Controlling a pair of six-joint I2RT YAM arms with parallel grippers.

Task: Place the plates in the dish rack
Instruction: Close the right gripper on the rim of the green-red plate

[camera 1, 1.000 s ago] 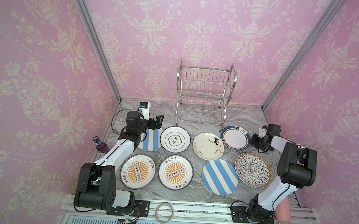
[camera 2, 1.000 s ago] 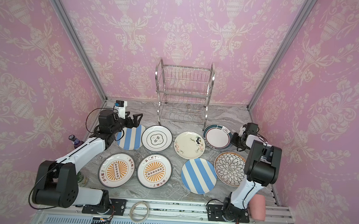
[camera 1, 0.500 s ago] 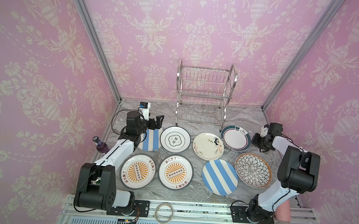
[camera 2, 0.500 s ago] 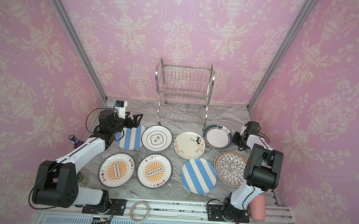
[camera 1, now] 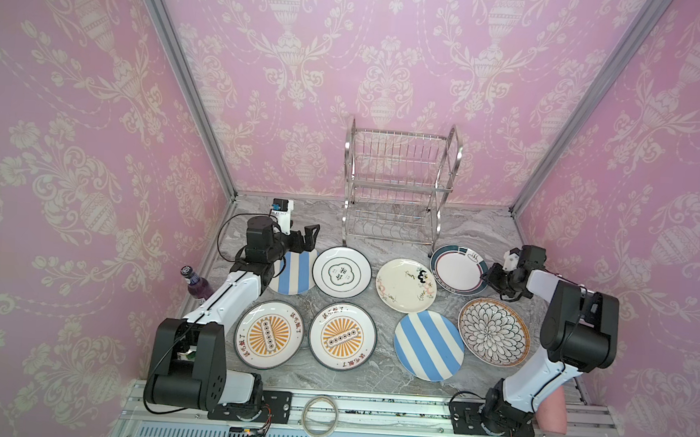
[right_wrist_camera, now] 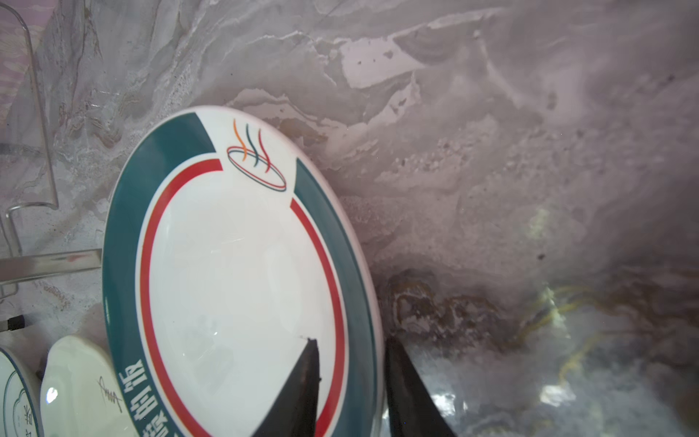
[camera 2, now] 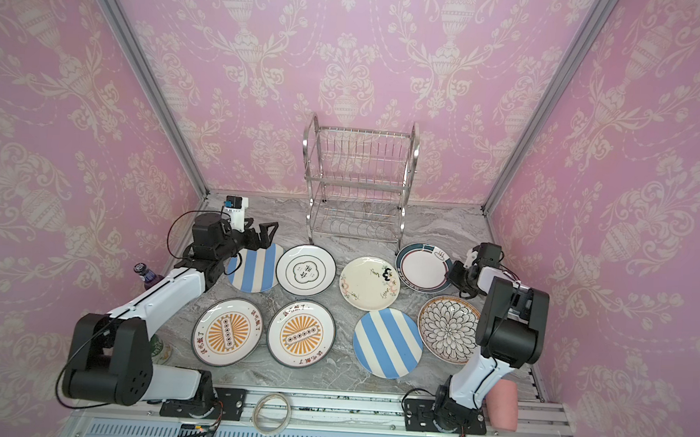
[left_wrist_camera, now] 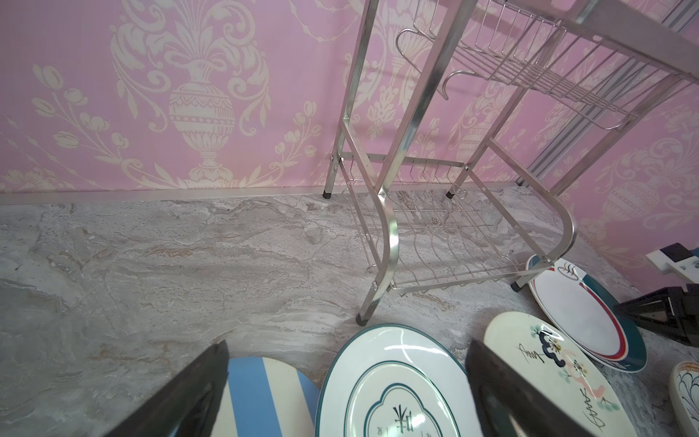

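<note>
Dish rack (camera 1: 400,186) with eight plates (camera 1: 342,335) laid out before it.
On the marble tabletop (camera 1: 376,380) the rack stands upright at the back, and all the plates lie in front of it. The teal-rimmed plate (camera 1: 457,270) lies just beside the rack's front foot on the right arm's side, with the right gripper (right_wrist_camera: 350,342) narrowly parted astride its rim. The left gripper (camera 1: 310,238), spread wide, hovers before the rack's opposite side.

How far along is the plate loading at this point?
Done: nothing; the dish rack holds no plates. In hand: the right tool straddles the rim of the teal-rimmed plate, which lies on the table. Left: all eight plates; the left tool hangs open by a striped plate.
</note>
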